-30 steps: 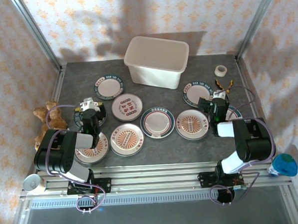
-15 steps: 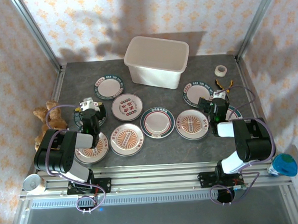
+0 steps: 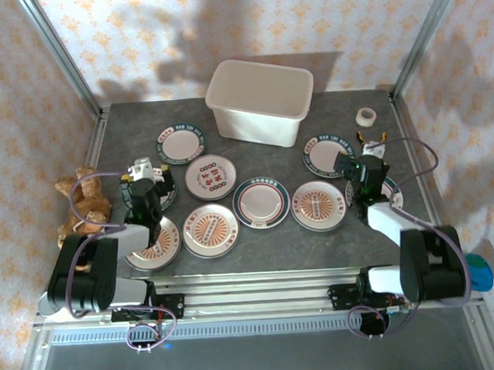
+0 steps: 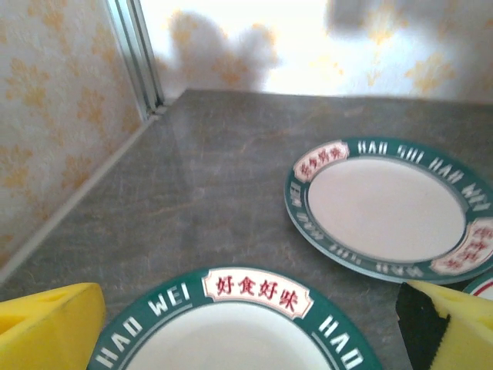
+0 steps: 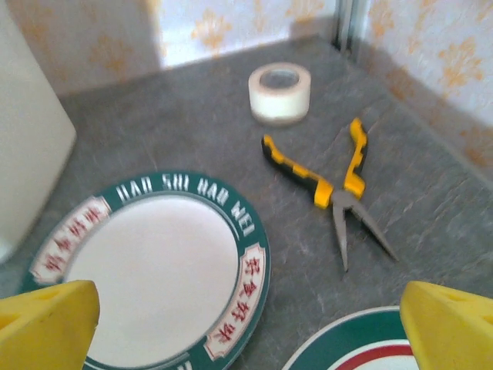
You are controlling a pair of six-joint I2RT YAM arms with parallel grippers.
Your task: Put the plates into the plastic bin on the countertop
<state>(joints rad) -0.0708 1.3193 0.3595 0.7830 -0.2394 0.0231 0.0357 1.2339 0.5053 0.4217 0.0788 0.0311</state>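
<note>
Nine plates point(image 3: 261, 202) are counted on the countertop point(image 3: 128, 125), all outside the single plastic bin point(image 3: 259, 101), which is set far centre. Left gripper point(image 4: 246, 327) is held wide over a teal-rimmed plate point(image 4: 231, 331), near left. Right gripper point(image 5: 250, 327) is likewise wide, at the right. One tape roll point(image 5: 280, 92) and one pair of pliers point(image 5: 331, 181) are noted far right.

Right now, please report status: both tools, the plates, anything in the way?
Left tool open, empty, over a teal-rimmed plate. Right tool open, empty. All plates on countertop, bin empty. Pliers beside right plates, not blocking bin.
</note>
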